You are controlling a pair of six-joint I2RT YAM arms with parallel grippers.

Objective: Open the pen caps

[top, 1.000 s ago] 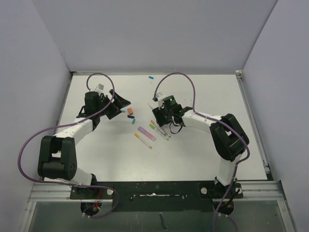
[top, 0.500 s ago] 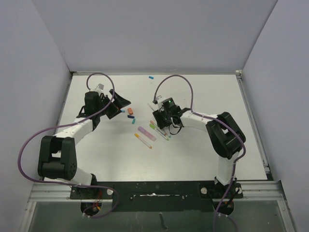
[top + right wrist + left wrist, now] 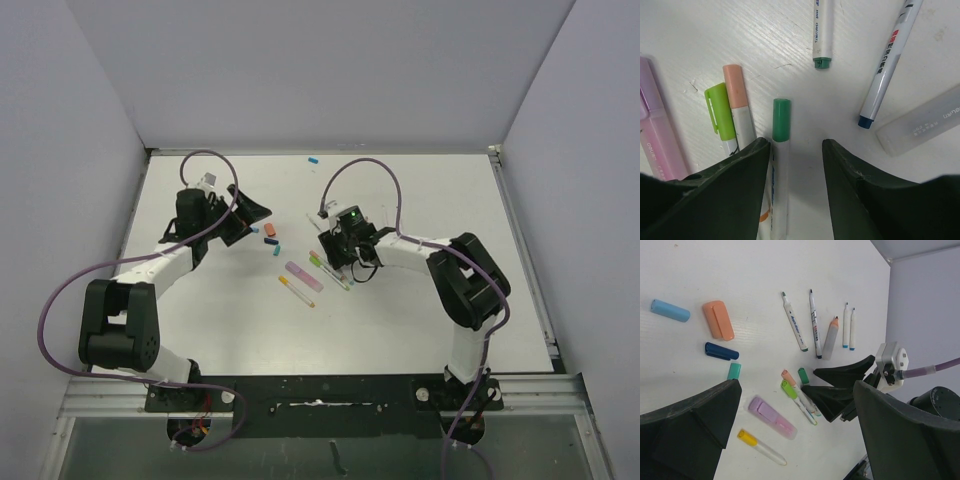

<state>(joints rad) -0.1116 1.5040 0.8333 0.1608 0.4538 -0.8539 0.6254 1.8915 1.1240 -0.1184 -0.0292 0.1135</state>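
My right gripper [image 3: 796, 149] is open and low over the table, its jaws on either side of a white pen [image 3: 777, 190] with a green cap [image 3: 781, 120]. That pen lies against the left finger [image 3: 740, 175]. Beside it lie a lime-capped pen [image 3: 720, 117], a salmon-capped pen [image 3: 735, 85] and a lilac highlighter [image 3: 655, 135]. In the top view the right gripper [image 3: 338, 262] sits on the pen cluster. My left gripper [image 3: 797, 385] is wide open and holds nothing, above the table's left part [image 3: 255, 212]. Loose caps lie near it: light blue [image 3: 670, 310], orange [image 3: 718, 320], dark blue [image 3: 721, 351], teal [image 3: 734, 371].
Uncapped pens [image 3: 814, 325] and a grey barrel [image 3: 830, 337] lie in a row beyond the right gripper. A yellow-capped pen [image 3: 760, 446] lies nearest the arms. A small blue piece [image 3: 313, 159] rests by the back wall. Walls enclose the table on three sides.
The right gripper has lowered a little onto the capped pens, its jaws slightly narrower. The left arm has not moved.
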